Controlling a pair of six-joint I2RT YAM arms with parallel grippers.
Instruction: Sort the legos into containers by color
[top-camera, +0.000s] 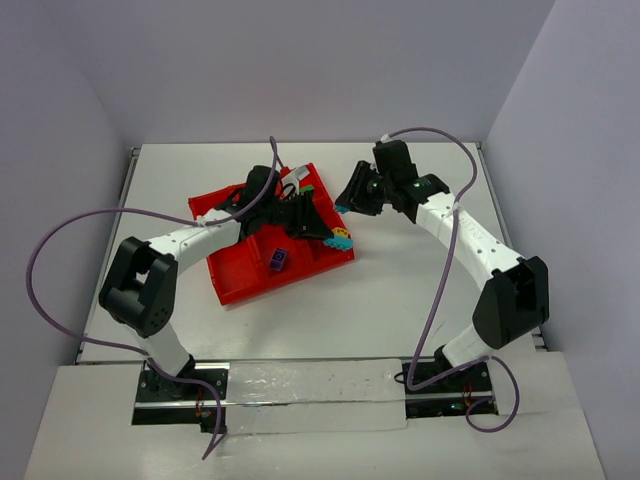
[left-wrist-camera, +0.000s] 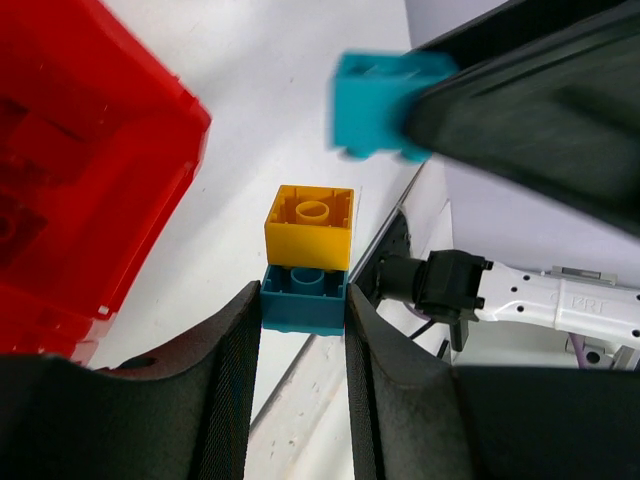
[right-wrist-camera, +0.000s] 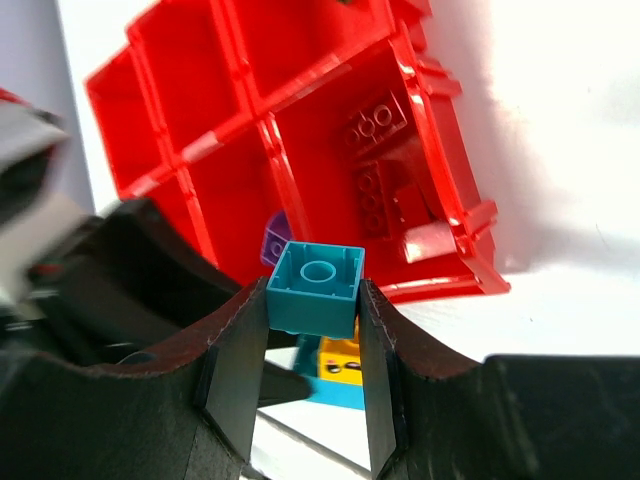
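Note:
My left gripper (top-camera: 337, 238) (left-wrist-camera: 303, 305) is shut on a light blue brick (left-wrist-camera: 303, 298) with a yellow brick (left-wrist-camera: 310, 225) stuck to it, held just off the right corner of the red tray (top-camera: 240, 285). My right gripper (top-camera: 344, 204) (right-wrist-camera: 315, 305) is shut on a second light blue brick (right-wrist-camera: 315, 288), held close above the left gripper's pair (right-wrist-camera: 340, 368). That second brick also shows in the left wrist view (left-wrist-camera: 375, 105). A purple brick (top-camera: 279, 260) (right-wrist-camera: 272, 242) lies in a near compartment. Red bricks (right-wrist-camera: 385, 150) lie in a corner compartment.
The tray sits skewed at the table's middle left, partly under the left arm. A small green piece (top-camera: 306, 187) shows at the tray's far corner. White table lies to the right of and in front of the tray. Purple cables loop beside both arms.

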